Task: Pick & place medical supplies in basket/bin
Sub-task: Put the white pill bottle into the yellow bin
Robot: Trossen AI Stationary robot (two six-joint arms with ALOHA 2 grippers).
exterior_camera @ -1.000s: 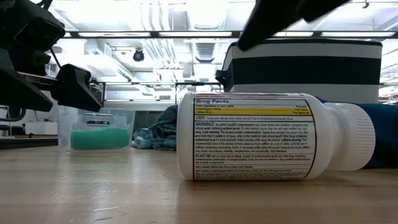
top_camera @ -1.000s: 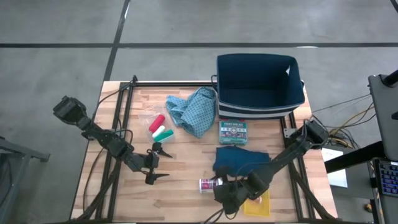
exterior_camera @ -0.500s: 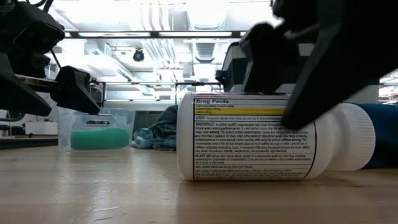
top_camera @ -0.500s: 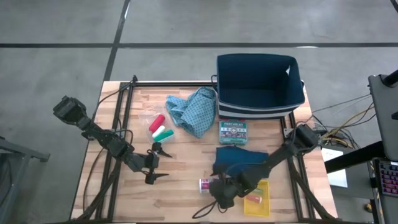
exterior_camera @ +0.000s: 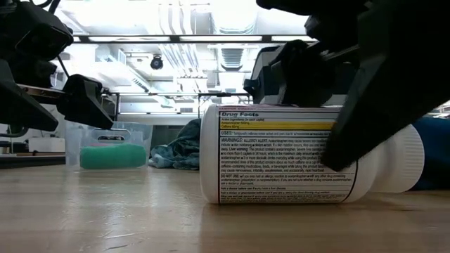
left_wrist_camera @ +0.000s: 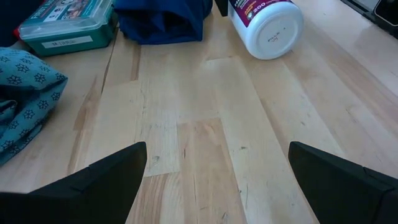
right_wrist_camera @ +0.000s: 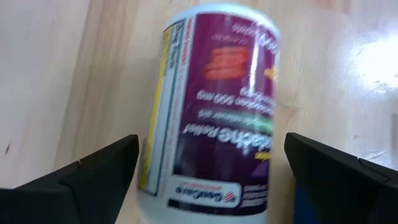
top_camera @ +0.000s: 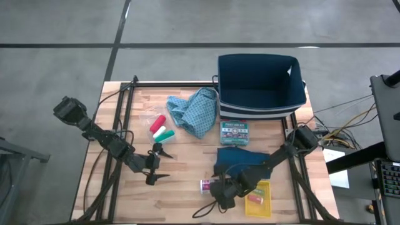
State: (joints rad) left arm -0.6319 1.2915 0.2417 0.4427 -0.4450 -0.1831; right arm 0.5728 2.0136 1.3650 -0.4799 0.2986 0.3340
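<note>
Near edge of the table (top_camera: 187,200): the pill bottle (top_camera: 210,185) lies on its side, the right gripper (right_wrist_camera: 208,180) directly over it, fingers wide apart on either flank, nothing clasped. Left of it, the left gripper (top_camera: 156,165) waits above bare wood, fingers apart. Mid-table: dark teal cloth (top_camera: 240,160), then a green box (top_camera: 234,132); red, white and green cylinders (top_camera: 161,128) beside the light-blue cloth (top_camera: 195,110). Far edge: the navy bin (top_camera: 260,84).
</note>
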